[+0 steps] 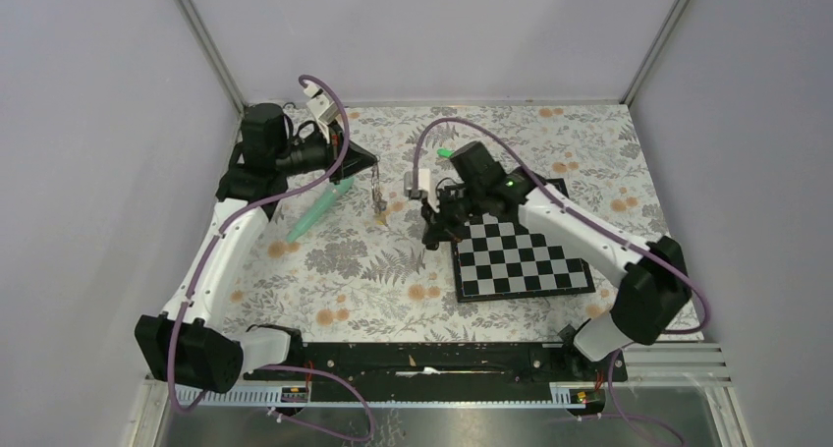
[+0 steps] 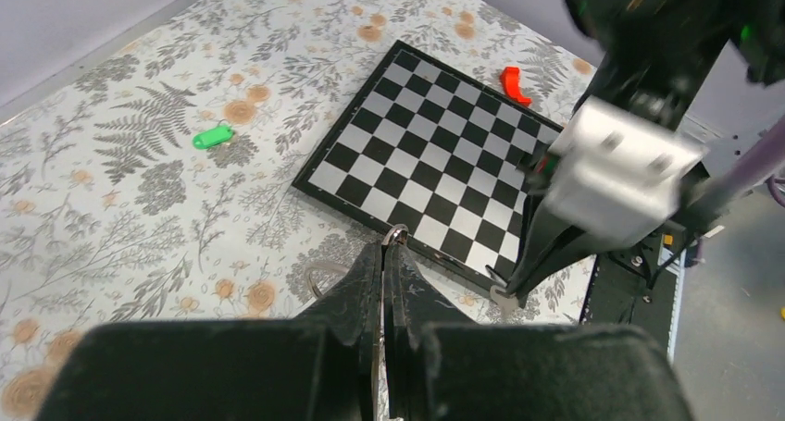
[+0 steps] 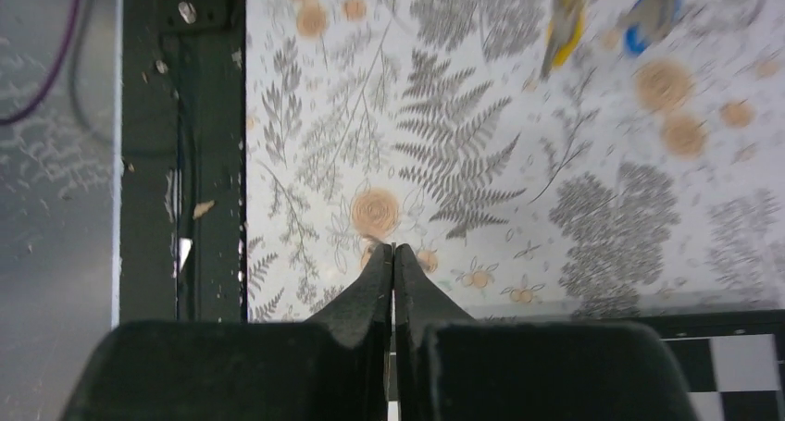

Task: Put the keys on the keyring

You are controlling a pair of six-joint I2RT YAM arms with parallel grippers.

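Pinching the keyring (image 1: 378, 199), left end effector (image 1: 372, 165) — right end effector (image 1: 431, 237) closed nearby, green key (image 1: 444, 153) apart

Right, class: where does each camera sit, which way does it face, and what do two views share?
Top external: above and behind the bases, looking down on the table; left arm and right arm show.
Left wrist: on the left arm, facing the chessboard; its left tool, shut on the keyring, shows.
Right wrist: on the right arm, facing the table; its shut right tool shows.
Shared: top external and left wrist both see the chessboard and green key.
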